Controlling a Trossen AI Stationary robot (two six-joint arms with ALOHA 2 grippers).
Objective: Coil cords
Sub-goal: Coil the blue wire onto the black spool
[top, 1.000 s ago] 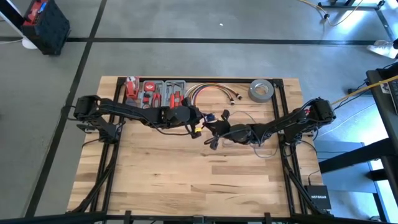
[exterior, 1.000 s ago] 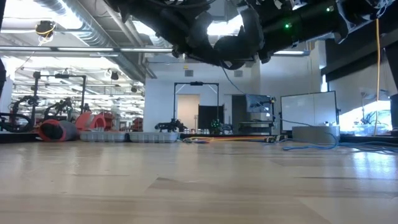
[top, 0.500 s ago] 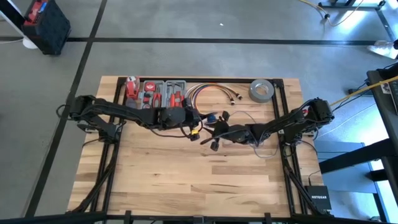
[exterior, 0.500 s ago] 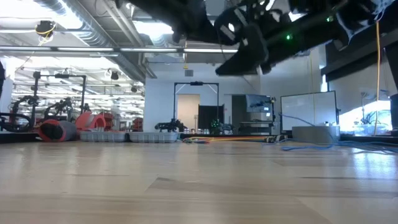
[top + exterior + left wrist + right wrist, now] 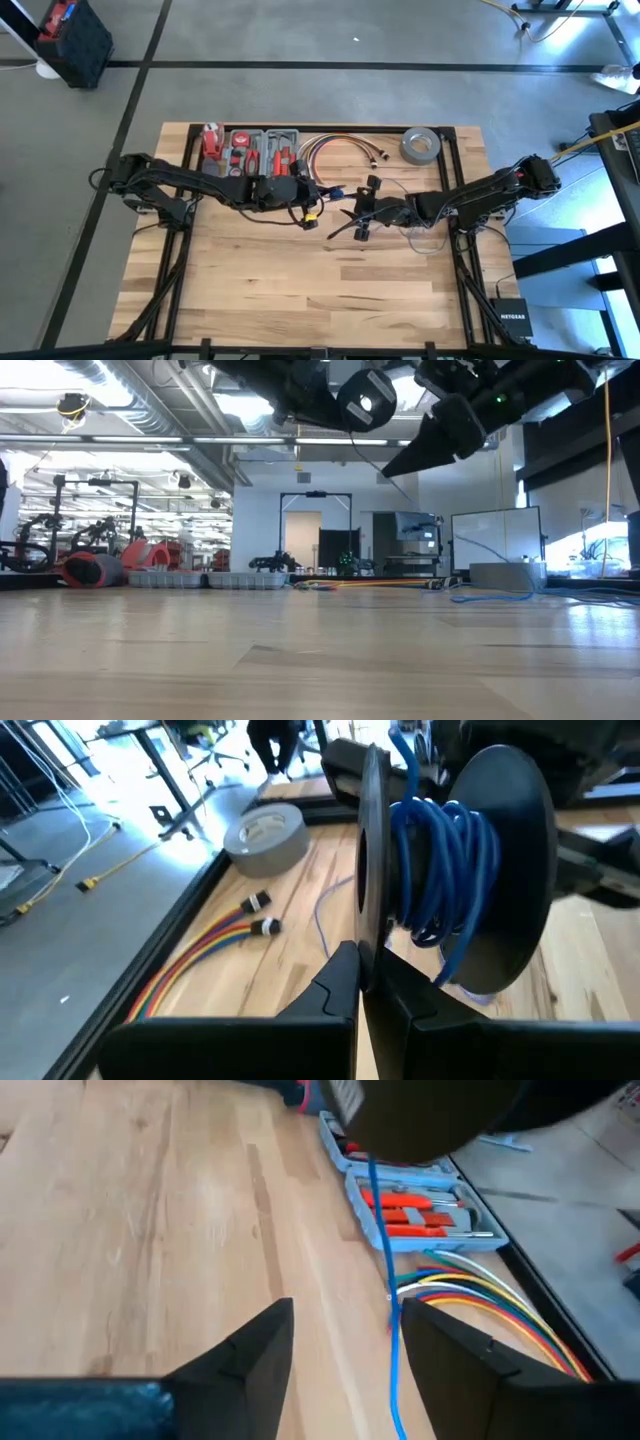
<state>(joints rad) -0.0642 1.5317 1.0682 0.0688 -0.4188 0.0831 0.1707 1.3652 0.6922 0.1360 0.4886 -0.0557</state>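
Note:
A black spool [image 5: 505,870] with two round discs carries a coil of blue wire [image 5: 440,850]. It hangs above the table's middle and also shows in the low view [image 5: 365,400]. My left gripper [image 5: 360,965] is shut on it. The wire runs off the spool, passes between the open fingers of my right gripper [image 5: 345,1340], and trails in loose loops on the table [image 5: 420,238]. I cannot tell whether it touches the right fingers. My right gripper [image 5: 366,208] is just right of the spool. No separate black cord shows. My left gripper pinches the rim of the spool's near disc [image 5: 366,935] between its two fingers, which lie in the plane of the disc. The spool is lifted clear of the table, its axis about level.
A grey tray of red tools [image 5: 255,150], a bundle of coloured cables with plug ends [image 5: 340,150] and a grey tape roll [image 5: 421,146] lie along the far edge. Bare wood [image 5: 300,290] fills the near half of the table.
My right gripper has opened and drawn back a little toward the table's right edge, so the spool's round disc now shows clear of it in the low view. My left gripper has kept hold of the spool.

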